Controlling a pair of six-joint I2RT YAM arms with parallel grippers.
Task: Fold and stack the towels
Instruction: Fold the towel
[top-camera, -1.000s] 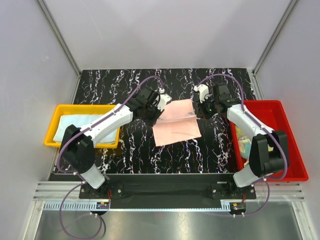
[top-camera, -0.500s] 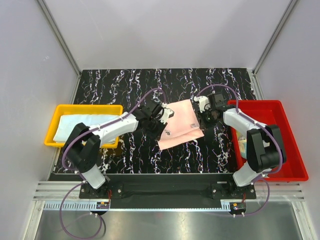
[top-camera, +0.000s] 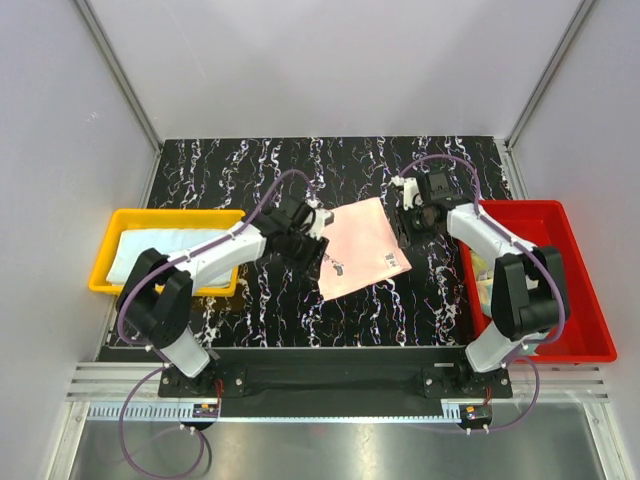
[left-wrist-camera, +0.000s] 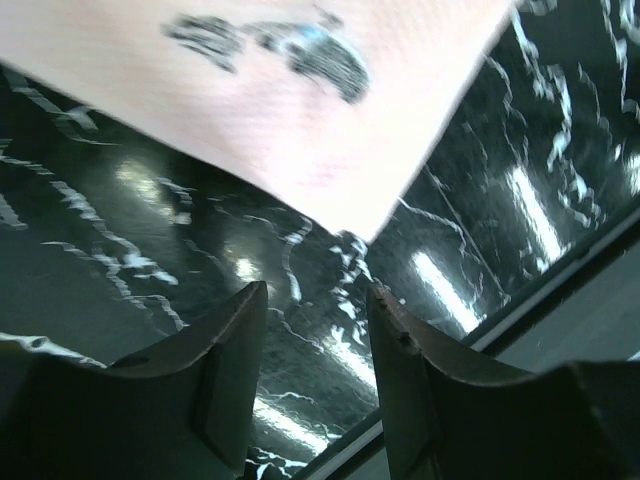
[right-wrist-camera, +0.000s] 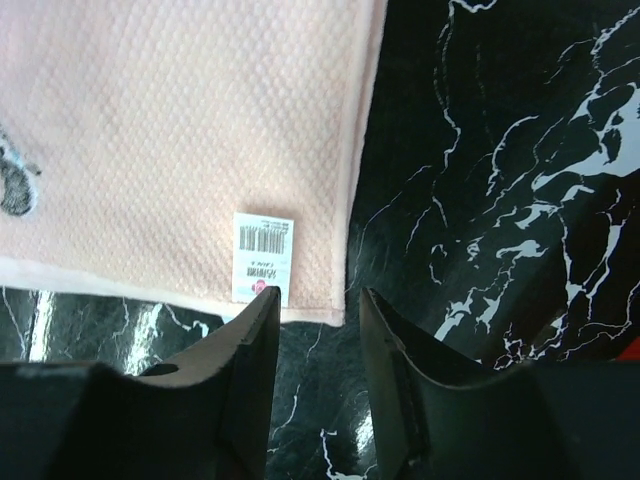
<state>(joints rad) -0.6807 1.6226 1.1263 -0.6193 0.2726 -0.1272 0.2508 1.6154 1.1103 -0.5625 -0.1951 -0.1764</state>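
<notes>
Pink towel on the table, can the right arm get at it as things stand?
Probably yes: the right pincer sits open just off the tagged corner of the pink towel, and nothing stands between them.

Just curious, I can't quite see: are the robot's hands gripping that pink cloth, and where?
Nothing is held. The left hand and right hand are open and empty beside the pink towel's corners; it lies on the table.

A pale pink towel (top-camera: 363, 247) of soft, matt cloth with a fine waffle weave lies on a glossy black table (top-camera: 220, 170), veined white like marble and mirroring the lamps. A smooth white printed label (right-wrist-camera: 262, 258) sits by its hem. The yellow tray (top-camera: 170, 214) at left and the red tray (top-camera: 580, 300) at right are smooth, shiny plastic. A dull brushed metal plate (top-camera: 330, 450) lines the near edge.
</notes>
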